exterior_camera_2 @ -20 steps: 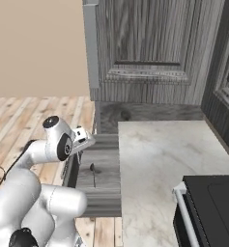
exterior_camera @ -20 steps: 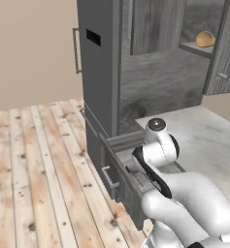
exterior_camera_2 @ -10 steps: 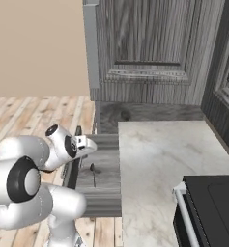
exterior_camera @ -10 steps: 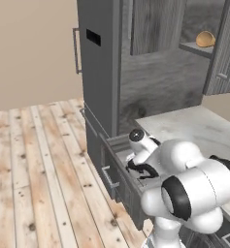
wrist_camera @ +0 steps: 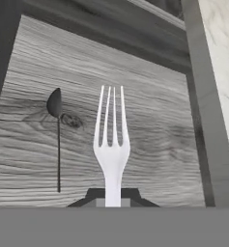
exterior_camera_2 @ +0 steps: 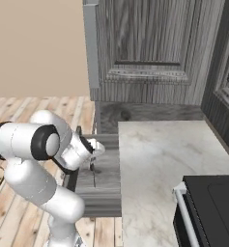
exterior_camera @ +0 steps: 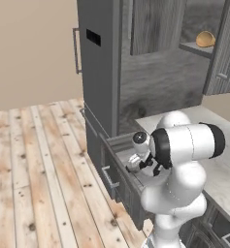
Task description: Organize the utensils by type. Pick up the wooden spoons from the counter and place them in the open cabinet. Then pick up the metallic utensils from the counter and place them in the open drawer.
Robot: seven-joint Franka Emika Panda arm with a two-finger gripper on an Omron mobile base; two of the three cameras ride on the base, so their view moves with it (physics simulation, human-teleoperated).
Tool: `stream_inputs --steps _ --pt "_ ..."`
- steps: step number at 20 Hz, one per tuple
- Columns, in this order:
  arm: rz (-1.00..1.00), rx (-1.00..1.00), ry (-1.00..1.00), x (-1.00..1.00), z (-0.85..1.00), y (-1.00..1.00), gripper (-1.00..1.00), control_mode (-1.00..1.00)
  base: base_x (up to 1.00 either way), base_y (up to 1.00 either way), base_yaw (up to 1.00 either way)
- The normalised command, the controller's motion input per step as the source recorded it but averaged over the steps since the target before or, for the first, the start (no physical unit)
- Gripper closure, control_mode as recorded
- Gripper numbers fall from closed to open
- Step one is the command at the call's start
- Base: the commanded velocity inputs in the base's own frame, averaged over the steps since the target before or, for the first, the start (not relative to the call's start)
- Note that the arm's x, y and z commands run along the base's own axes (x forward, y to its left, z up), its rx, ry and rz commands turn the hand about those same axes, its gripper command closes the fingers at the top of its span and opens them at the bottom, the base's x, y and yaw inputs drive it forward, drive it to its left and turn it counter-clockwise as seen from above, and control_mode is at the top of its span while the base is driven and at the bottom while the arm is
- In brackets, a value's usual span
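While the gripper [wrist_camera: 112,202] pinches a white fork [wrist_camera: 112,140] above the open drawer [wrist_camera: 135,120], seemingly clear of the small spoon [wrist_camera: 55,130] inside, a tilted release could clip the drawer's side wall.

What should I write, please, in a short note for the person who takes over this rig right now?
Gripper: shut on the fork, held over the open drawer.
Small spoon: already lying on the drawer floor.
Counter: no utensils visible on the part in view.
Wooden spoons: I cannot confirm them in the cabinet from these views.
Left: release the fork into the drawer, then check the cabinet shelf.
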Motion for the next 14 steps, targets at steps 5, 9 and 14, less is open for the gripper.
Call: stream_inputs --steps 5,9,14 --pt "0.01 0.00 0.12 0.36 -0.49 -0.11 1.00 -1.00 0.00 0.00 0.00" --pt "0.01 0.00 0.16 0.32 -0.35 -0.10 1.00 -1.00 0.00 0.00 0.00" --pt "0.00 0.00 0.12 0.21 -0.35 -0.07 1.00 -1.00 0.00 0.00 0.00"
